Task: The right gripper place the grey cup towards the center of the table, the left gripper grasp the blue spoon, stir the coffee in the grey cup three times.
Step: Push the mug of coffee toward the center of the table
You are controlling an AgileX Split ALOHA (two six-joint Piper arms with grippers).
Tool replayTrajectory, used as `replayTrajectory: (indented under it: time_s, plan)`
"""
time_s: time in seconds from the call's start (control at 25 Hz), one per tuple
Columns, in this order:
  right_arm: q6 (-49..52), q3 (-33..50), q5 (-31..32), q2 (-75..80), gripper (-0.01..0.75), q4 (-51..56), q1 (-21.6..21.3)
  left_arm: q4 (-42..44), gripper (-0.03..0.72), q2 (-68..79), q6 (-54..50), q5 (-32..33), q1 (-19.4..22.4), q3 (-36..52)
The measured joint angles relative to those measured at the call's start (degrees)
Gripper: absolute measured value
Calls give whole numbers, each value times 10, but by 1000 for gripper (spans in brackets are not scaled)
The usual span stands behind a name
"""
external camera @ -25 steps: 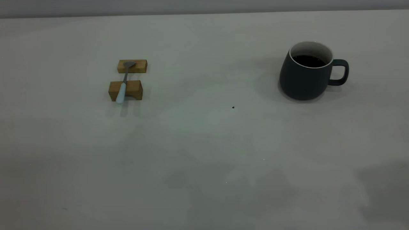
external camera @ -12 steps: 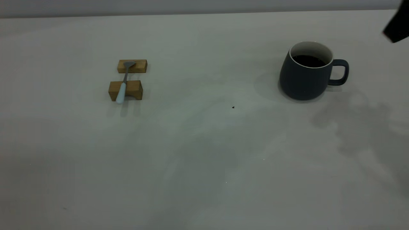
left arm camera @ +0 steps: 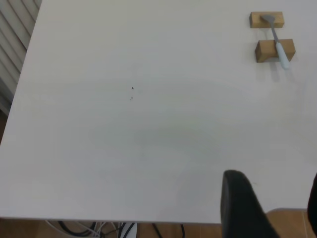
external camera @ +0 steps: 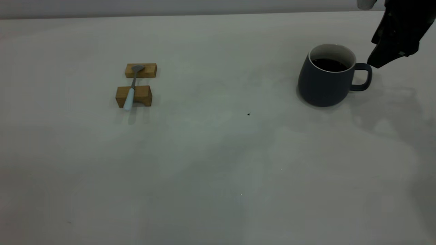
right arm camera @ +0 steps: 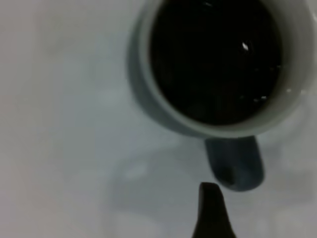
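The grey cup [external camera: 323, 85] stands upright at the right of the table [external camera: 218, 153], holding dark coffee [external camera: 328, 64], its handle [external camera: 362, 76] turned right. My right gripper [external camera: 374, 63] hangs just above and to the right of that handle, apart from it. In the right wrist view one dark finger [right arm camera: 210, 213] shows close to the handle [right arm camera: 235, 166], below the cup's pale rim [right arm camera: 168, 119]; nothing is in its open jaws. The blue spoon [external camera: 131, 90] lies across two wooden blocks at the left. My left gripper [left arm camera: 272, 208] is open, back over the table's edge, far from the spoon [left arm camera: 277, 42].
The two brown blocks [external camera: 140, 70] [external camera: 134, 96] stand one behind the other under the spoon. A tiny dark speck [external camera: 248, 114] marks the table's middle. In the left wrist view the table's edge [left arm camera: 148, 218] shows, with cables below it.
My right gripper has come in from the upper right and dropped toward the cup's handle. Cup, spoon and blocks have not moved.
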Motion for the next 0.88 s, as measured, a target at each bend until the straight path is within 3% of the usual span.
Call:
replayTrajectory:
  time_s: [0.24,0.6,0.88]
  plan:
    - [-69,-22,-1,48,539,39,-16,0,403,0,0,0,0,0]
    - [-296,-21,-10,93,539,251,-15,0,403,0,0,0,0,0]
    - [-325,-23,-24,114,539,330,26,0,403,0,0,0,0,0]
